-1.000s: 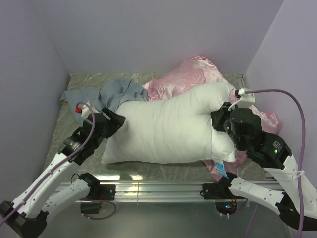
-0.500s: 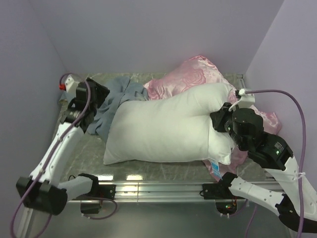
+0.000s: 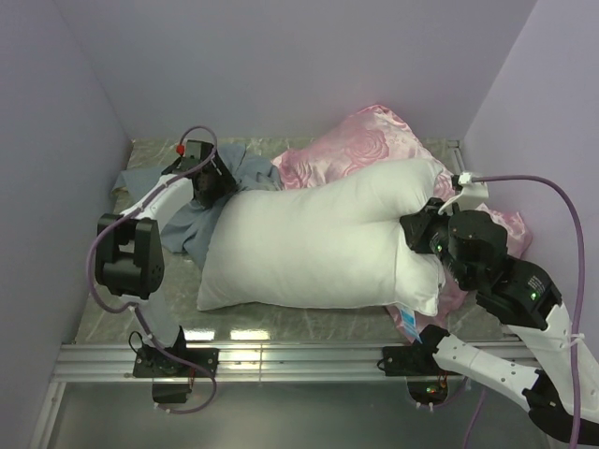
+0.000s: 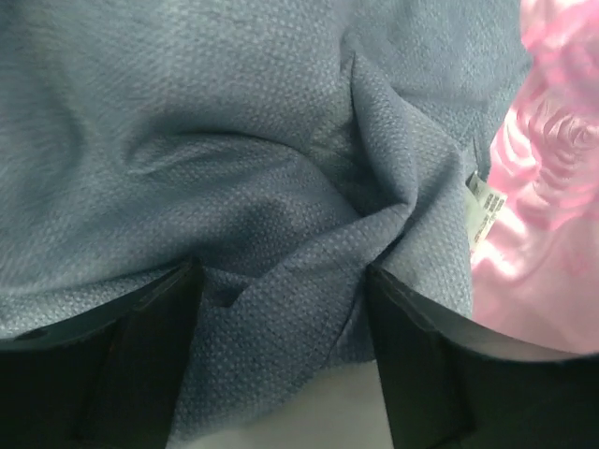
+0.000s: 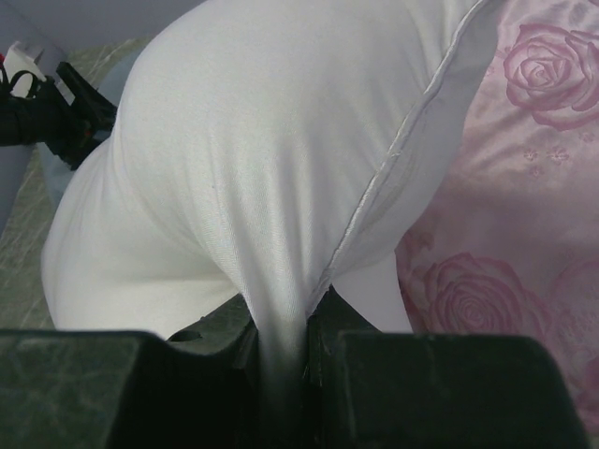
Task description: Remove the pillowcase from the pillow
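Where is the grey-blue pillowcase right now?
In the top view, the pillowcase lies crumpled at the back left, beside the left end of the pillow, under the left gripper.

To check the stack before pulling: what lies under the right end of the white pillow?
A pink rose-patterned satin cushion shows under and behind the pillow. How far it reaches beneath is covered.

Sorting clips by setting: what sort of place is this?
Probably a robot test cell, not a home: plain lilac walls box in a marbled tabletop, and the left arm and right arm are bolted to a metal rail at its near edge.
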`<state>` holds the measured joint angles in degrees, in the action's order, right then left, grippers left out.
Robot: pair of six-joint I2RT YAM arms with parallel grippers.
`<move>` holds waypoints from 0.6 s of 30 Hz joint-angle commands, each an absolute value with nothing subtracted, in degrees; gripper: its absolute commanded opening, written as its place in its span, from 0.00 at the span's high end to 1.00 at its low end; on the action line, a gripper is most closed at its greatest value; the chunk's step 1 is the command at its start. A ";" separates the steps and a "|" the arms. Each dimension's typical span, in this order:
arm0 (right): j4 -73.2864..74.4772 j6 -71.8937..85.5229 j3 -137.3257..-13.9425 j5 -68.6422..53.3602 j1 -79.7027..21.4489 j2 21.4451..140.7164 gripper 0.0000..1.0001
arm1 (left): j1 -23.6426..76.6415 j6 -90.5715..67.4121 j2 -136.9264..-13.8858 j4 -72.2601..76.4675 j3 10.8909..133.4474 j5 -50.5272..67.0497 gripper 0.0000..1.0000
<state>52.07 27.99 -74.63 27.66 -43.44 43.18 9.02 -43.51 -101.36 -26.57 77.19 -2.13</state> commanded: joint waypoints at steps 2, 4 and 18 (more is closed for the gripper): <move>47.90 27.07 -76.46 30.67 -42.72 41.84 1.00 | 8.53 -39.99 -102.21 -22.58 79.80 4.13 0.44; 48.43 27.07 -77.69 30.59 -42.71 41.84 1.00 | 7.91 -39.82 -104.57 -24.59 81.55 4.04 0.74; 55.37 27.60 -85.68 37.26 -42.71 37.00 1.00 | -5.45 -55.37 -98.09 -28.92 80.16 -14.23 1.00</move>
<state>59.18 27.97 -80.62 29.78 -43.33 39.62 -4.86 -51.07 -102.30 -28.23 80.64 -7.99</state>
